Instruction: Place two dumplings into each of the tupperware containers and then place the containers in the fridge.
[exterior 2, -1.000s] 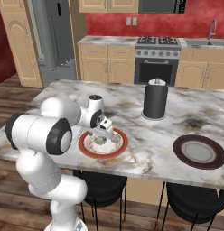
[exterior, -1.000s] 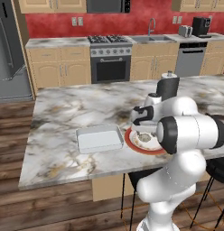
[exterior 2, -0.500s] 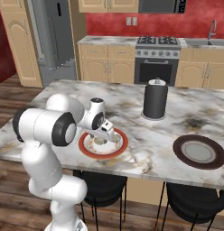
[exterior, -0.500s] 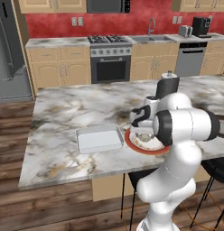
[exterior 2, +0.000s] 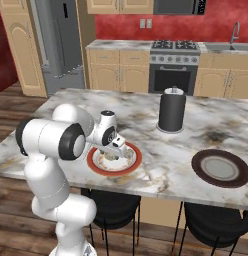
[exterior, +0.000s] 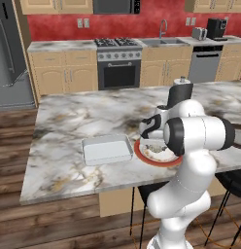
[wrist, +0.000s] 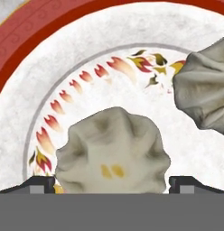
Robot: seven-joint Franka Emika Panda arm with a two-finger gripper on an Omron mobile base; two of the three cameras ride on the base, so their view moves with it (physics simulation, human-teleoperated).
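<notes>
On the red-rimmed plate (wrist: 37, 40) one dumpling (wrist: 113, 151) sits close up between my fingertips (wrist: 39, 182), and a second dumpling (wrist: 204, 90) lies to its right. My gripper (wrist: 113, 182) is open and straddles the near dumpling without closing on it. From the left side my gripper (exterior: 151, 140) hangs low over the plate (exterior: 142, 154), where dumplings (exterior: 155, 148) show as pale lumps. The flat translucent white tupperware container (exterior: 106, 149) stands empty just left of the plate. From the right side my gripper (exterior 2: 116, 150) is down over the plate (exterior 2: 133, 159). The fridge (exterior: 10, 53) (exterior 2: 58, 40) stands open across the room.
A black cylinder (exterior 2: 171, 111) stands on the island behind the plate. A dark brown round plate (exterior 2: 219, 168) lies to the right near the front edge. Stools stand under the counter's near edge. Bare marble stretches left of the white container.
My arm's elbow has swung slightly while the hand settled a little lower over the plate. The jaws have stayed open and the dumplings have not moved.
</notes>
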